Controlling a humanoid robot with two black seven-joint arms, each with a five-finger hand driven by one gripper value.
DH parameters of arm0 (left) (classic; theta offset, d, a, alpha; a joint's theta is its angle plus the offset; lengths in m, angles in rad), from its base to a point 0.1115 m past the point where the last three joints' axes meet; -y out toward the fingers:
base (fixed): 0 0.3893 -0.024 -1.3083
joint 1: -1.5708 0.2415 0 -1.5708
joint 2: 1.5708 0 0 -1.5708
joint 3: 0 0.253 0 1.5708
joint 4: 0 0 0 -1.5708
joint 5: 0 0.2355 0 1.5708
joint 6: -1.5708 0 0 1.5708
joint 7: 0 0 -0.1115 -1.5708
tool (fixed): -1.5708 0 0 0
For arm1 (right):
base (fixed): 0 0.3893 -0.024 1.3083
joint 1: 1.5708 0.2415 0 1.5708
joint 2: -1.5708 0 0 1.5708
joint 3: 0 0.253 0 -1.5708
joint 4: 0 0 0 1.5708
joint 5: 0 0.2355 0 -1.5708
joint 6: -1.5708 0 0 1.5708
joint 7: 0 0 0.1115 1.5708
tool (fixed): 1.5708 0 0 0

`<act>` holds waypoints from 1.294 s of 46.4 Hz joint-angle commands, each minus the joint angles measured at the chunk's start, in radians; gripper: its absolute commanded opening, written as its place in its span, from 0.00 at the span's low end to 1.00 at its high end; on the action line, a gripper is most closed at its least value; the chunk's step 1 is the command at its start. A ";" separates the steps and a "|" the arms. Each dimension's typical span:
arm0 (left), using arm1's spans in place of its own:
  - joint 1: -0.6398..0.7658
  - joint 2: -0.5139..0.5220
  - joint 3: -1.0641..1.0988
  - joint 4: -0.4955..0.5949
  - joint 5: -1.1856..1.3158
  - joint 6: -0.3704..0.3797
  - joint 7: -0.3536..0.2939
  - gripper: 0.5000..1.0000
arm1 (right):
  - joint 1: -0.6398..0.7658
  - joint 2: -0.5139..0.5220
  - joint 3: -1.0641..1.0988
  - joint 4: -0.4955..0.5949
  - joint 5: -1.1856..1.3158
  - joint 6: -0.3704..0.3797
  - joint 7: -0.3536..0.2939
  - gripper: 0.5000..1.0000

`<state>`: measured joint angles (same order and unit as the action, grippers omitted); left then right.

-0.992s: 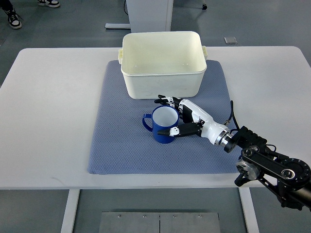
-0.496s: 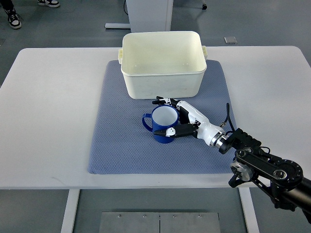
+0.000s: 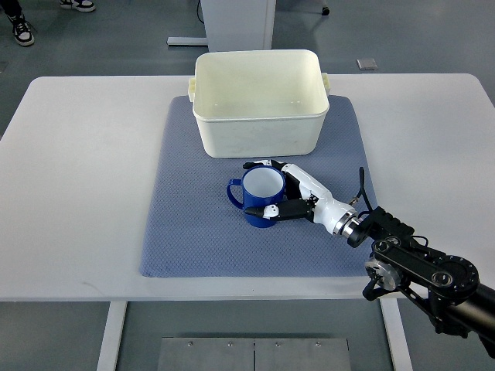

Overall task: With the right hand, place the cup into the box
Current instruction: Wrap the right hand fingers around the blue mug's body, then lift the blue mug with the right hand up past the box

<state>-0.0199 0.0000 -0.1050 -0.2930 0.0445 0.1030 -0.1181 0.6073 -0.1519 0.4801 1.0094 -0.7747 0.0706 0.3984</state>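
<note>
No readable print, brand or label on anything on the table; cup and box are plain.

Blue cup (image 3: 261,198) stands upright on the blue-grey mat (image 3: 193,232), handle pointing toward the left edge of the view, white inside showing. It sits just in front of the cream box (image 3: 259,100), near its front wall but apart from it.

Right hand (image 3: 294,189) reaches in from the lower right, white with dark finger joints. Fingers (image 3: 259,164) wrap round the far side of the cup's rim, thumb (image 3: 272,210) lies against the near side. So the hand is closed about the cup, which rests on the mat, not raised.

Box sits at the mat's far end, open-topped. Mat lies on a white table (image 3: 77,170).

Shoes (image 3: 23,31) of a person show at the top left corner, on the floor.
</note>
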 commanded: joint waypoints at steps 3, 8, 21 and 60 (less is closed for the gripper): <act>0.000 0.000 0.001 0.000 0.000 0.000 0.000 1.00 | -0.001 0.002 -0.008 -0.002 0.000 0.000 0.000 0.73; 0.000 0.000 0.001 0.000 0.000 0.000 0.000 1.00 | -0.007 0.006 -0.009 -0.008 0.000 0.000 0.000 0.69; 0.000 0.000 0.001 0.000 0.000 0.000 0.000 1.00 | -0.009 0.005 -0.014 -0.011 0.000 0.000 0.013 0.00; 0.000 0.000 -0.001 0.000 0.000 0.000 0.000 1.00 | 0.003 -0.228 -0.008 0.202 0.040 -0.083 0.105 0.00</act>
<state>-0.0200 0.0000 -0.1049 -0.2930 0.0445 0.1027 -0.1183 0.6078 -0.3441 0.4693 1.1931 -0.7428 -0.0158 0.4925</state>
